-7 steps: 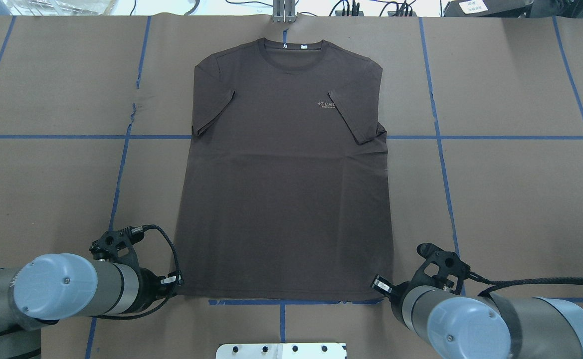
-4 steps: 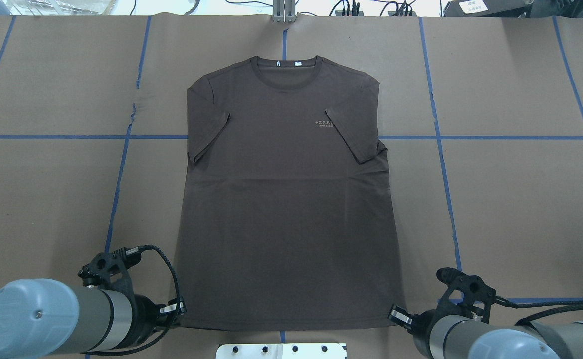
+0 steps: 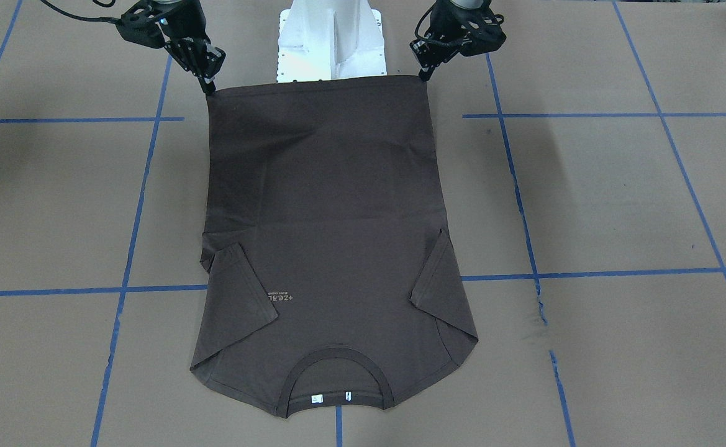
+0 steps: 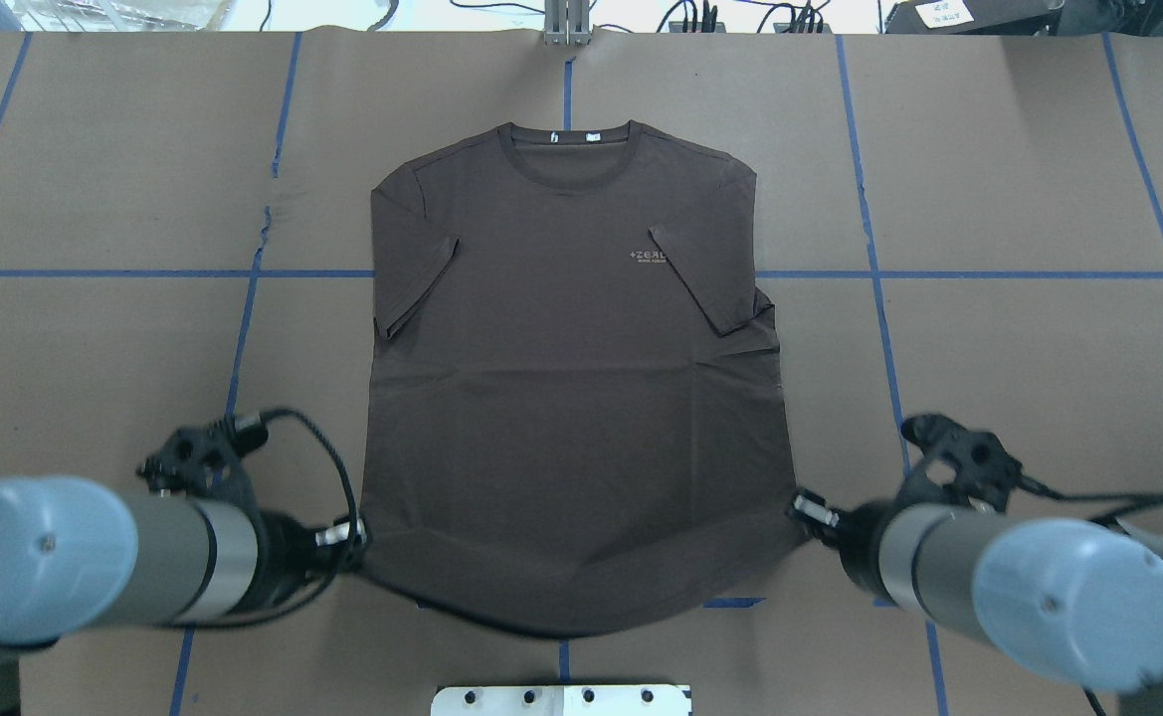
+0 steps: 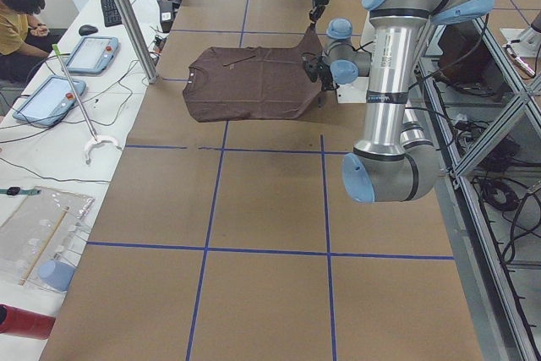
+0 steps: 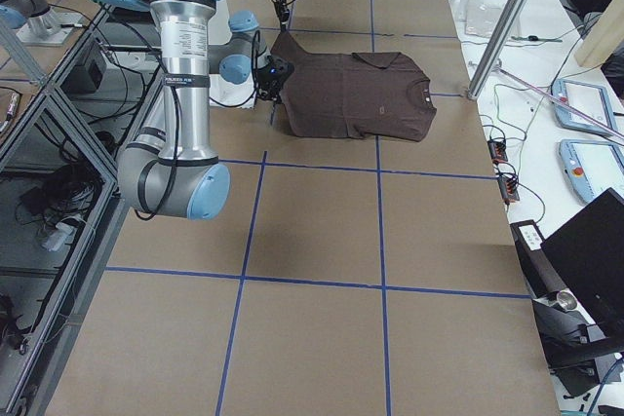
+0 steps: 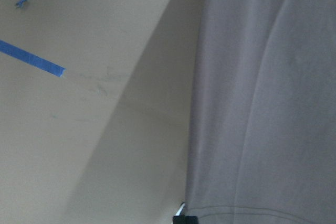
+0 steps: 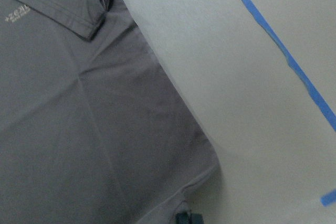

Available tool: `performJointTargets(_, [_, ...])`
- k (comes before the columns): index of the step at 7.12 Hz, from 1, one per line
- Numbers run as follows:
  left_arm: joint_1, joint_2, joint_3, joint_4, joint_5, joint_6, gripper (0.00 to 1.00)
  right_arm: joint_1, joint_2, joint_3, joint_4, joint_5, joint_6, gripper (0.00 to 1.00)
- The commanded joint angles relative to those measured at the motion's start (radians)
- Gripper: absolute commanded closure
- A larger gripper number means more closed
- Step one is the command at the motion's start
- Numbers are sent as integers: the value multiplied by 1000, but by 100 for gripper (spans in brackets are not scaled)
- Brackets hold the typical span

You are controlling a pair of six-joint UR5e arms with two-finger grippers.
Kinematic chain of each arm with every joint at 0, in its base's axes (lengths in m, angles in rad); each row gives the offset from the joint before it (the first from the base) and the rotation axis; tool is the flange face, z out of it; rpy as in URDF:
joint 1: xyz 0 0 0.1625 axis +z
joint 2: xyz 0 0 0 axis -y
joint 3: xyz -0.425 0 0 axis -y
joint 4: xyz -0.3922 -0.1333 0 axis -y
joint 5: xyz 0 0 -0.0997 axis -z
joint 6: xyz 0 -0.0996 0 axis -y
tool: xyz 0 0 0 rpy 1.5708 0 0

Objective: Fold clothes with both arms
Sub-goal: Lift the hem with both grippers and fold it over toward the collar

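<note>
T-shirt (image 5: 249, 82): from the side we see its hem lifted, overhead hardly; left gripper (image 3: 425, 76) and right gripper (image 3: 209, 89) clamp its hem corners.

The T-shirt (image 4: 571, 398) lay along the middle of the table (image 4: 1019, 398), its collar (image 4: 566, 149) at the far end from the robot and its hem nearest the pedestal base (image 4: 561, 699). Both sleeves lay folded inward over the chest (the right one partly over the lettering (image 4: 649, 259)). The left gripper (image 3: 425, 76) pinched the hem's left corner and the right gripper (image 3: 209, 88) its right corner, with the hem raised off the table between them.
</note>
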Motion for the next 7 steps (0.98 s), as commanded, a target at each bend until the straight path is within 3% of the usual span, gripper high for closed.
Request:
performJointTargets(1, [-199,-143,154,19,-1,152,100,214,202,-210,-1,113,-151,100])
performJointTargets(2, [-274,-185,249,10,1,249,100,310,265,-295,-1,168,-232,100])
performJointTargets(4, [-364,-251,381,-36,2,290,100,438,374,-483,3,174,-383,100])
performJointTargets(5, [-394,-276,485,-138,4,288,100,481,437,-589,11,174,-428,100])
performJointTargets(7, [-442,-332,599,-200,8,288,100,534,560,-775,14,174,-469,100])
